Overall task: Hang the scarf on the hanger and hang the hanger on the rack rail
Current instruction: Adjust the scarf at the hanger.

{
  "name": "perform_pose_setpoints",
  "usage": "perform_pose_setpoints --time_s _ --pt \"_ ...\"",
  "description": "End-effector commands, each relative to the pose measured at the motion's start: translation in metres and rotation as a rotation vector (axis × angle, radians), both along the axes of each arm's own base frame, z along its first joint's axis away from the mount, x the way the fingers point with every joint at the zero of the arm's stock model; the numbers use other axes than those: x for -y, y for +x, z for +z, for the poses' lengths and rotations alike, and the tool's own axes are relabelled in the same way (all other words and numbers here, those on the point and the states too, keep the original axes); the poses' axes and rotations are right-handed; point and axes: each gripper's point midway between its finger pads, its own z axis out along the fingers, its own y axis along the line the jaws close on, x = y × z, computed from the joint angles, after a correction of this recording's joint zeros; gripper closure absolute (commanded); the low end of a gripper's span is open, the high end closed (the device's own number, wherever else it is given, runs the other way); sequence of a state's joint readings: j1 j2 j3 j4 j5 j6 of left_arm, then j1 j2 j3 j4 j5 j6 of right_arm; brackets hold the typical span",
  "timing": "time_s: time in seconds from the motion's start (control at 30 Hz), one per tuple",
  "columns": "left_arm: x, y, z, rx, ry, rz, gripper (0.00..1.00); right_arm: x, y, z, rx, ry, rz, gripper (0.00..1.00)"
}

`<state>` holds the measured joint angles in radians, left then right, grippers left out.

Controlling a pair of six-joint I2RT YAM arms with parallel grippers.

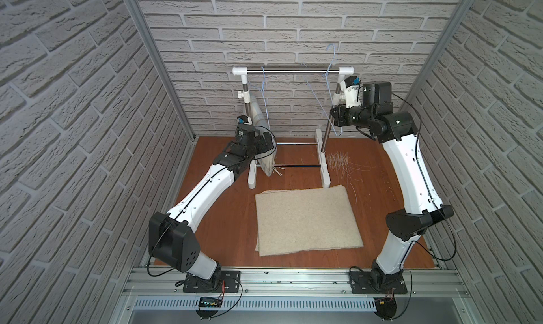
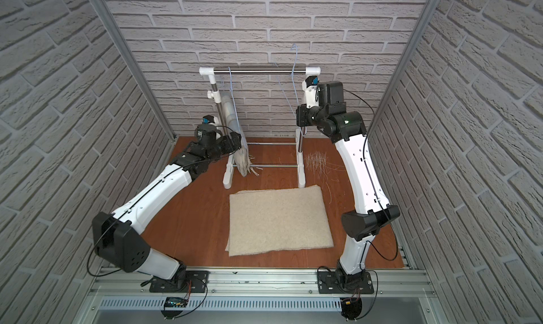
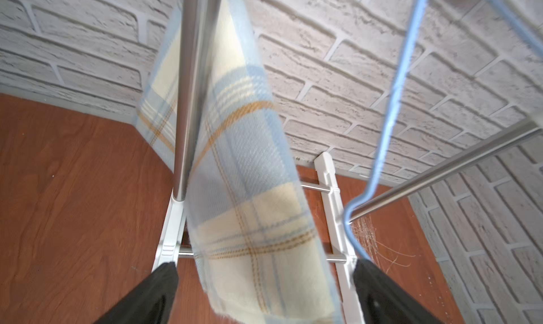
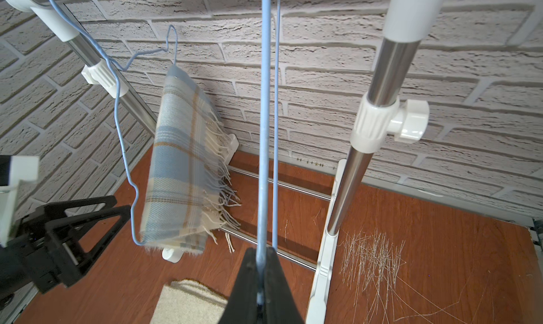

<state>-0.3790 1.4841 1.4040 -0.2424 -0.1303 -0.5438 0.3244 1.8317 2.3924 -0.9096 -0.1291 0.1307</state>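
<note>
A blue and cream plaid scarf (image 1: 260,118) (image 2: 232,113) (image 4: 176,166) hangs folded over a blue wire hanger (image 1: 266,102) (image 4: 122,125) at the left end of the rack's rail (image 1: 293,71). My left gripper (image 1: 269,138) (image 3: 264,266) is open. Its black fingers (image 3: 158,290) stand wide to either side of the scarf's (image 3: 244,190) lower end without pinching it. A second blue wire hanger (image 1: 330,61) (image 2: 294,58) (image 4: 264,131) stands at the rail's right end with its hook above the rail. My right gripper (image 1: 333,121) (image 4: 260,252) is shut on its wire.
The white and steel rack (image 2: 258,70) stands against the back brick wall, its feet and low crossbars on the wooden floor. A beige mat (image 1: 305,219) lies in front of it. Loose threads (image 1: 338,160) are scattered by the rack's right foot. Brick walls close in both sides.
</note>
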Motion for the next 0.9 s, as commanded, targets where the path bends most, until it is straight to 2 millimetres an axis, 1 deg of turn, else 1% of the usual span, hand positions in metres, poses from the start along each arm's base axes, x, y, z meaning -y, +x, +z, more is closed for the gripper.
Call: perform_pose_setpoints --time_s 0.0,0.03,0.1,0.13,0.2,0.3,0.37,0.43,0.5,0.57,0.73,0.87 --pt "0.0 -0.017 0.032 0.054 -0.016 -0.019 0.02 0.008 0.003 0.073 0.254 0.03 -0.039 0.96" --pt "0.002 -0.021 0.04 0.068 -0.018 -0.029 0.02 0.008 0.003 0.078 0.265 0.033 -0.039 0.97" --pt "0.002 -0.031 0.06 0.1 -0.015 -0.038 0.02 0.008 -0.003 0.079 0.261 0.034 -0.034 0.96" --pt "0.0 -0.037 0.071 0.119 -0.017 -0.04 0.02 0.006 -0.007 0.077 0.259 0.017 -0.031 0.97" --pt "0.0 -0.046 0.084 0.142 -0.04 -0.054 0.02 0.005 -0.014 0.074 0.257 -0.011 -0.032 0.96" --pt "0.008 -0.053 0.099 0.164 -0.09 -0.101 0.02 0.0 -0.024 0.064 0.233 -0.039 -0.024 0.97" --pt "0.02 -0.056 0.105 0.169 -0.111 -0.139 0.02 -0.004 -0.028 0.046 0.202 -0.081 -0.027 0.97" --pt "0.032 -0.057 0.111 0.181 -0.129 -0.174 0.02 -0.008 -0.036 0.035 0.189 -0.113 -0.022 0.97" --pt "0.047 -0.058 0.114 0.186 -0.155 -0.21 0.02 -0.011 -0.043 0.027 0.177 -0.131 -0.023 0.97" --pt "0.062 -0.06 0.12 0.196 -0.186 -0.248 0.02 -0.01 -0.051 0.024 0.179 -0.148 -0.033 0.97" --pt "0.107 -0.066 0.137 0.228 -0.257 -0.346 0.02 -0.018 -0.082 0.002 0.169 -0.25 -0.048 0.97" --pt "0.127 -0.068 0.144 0.243 -0.368 -0.367 0.02 -0.018 -0.114 -0.01 0.184 -0.296 -0.077 0.97"
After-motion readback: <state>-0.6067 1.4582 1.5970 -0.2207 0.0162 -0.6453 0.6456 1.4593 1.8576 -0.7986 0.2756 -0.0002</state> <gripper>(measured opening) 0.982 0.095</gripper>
